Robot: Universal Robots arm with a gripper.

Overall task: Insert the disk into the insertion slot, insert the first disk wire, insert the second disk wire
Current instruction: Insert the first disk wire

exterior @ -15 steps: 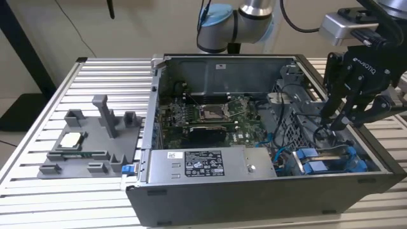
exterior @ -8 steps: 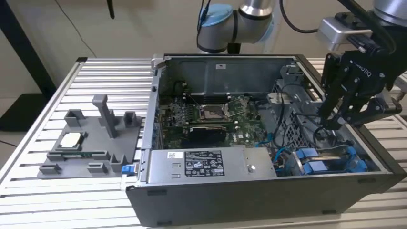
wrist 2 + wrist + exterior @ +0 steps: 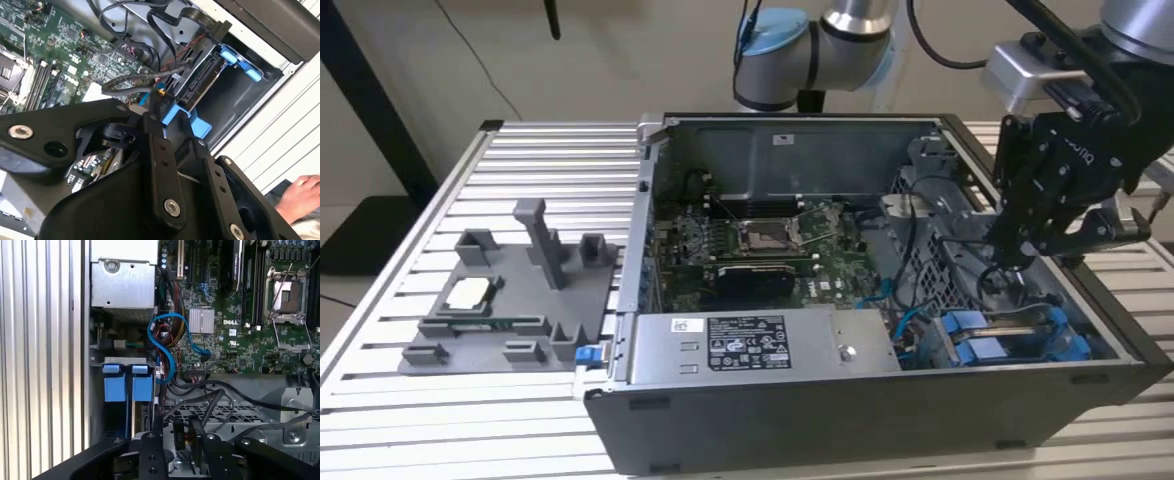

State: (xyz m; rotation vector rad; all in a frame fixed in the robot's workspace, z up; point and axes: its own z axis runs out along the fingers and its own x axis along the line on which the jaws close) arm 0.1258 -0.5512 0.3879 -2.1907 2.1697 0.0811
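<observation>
One disk (image 3: 983,336), blue-framed, seated in the insertion slot (image 3: 1027,322) at the end of the computer case (image 3: 854,430) on the exterior view's right. Pincer (image 3: 1003,262) just above that slot, closing on a black wire connector (image 3: 159,101) trailing a grey cable (image 3: 125,90). Silver power-supply box (image 3: 747,345) beside the slot; motherboard (image 3: 761,245) behind it. Grey fixture tray (image 3: 507,300) on the slatted worktop (image 3: 440,420), exterior view's left. One person's hand (image 3: 300,192) outside the case.
</observation>
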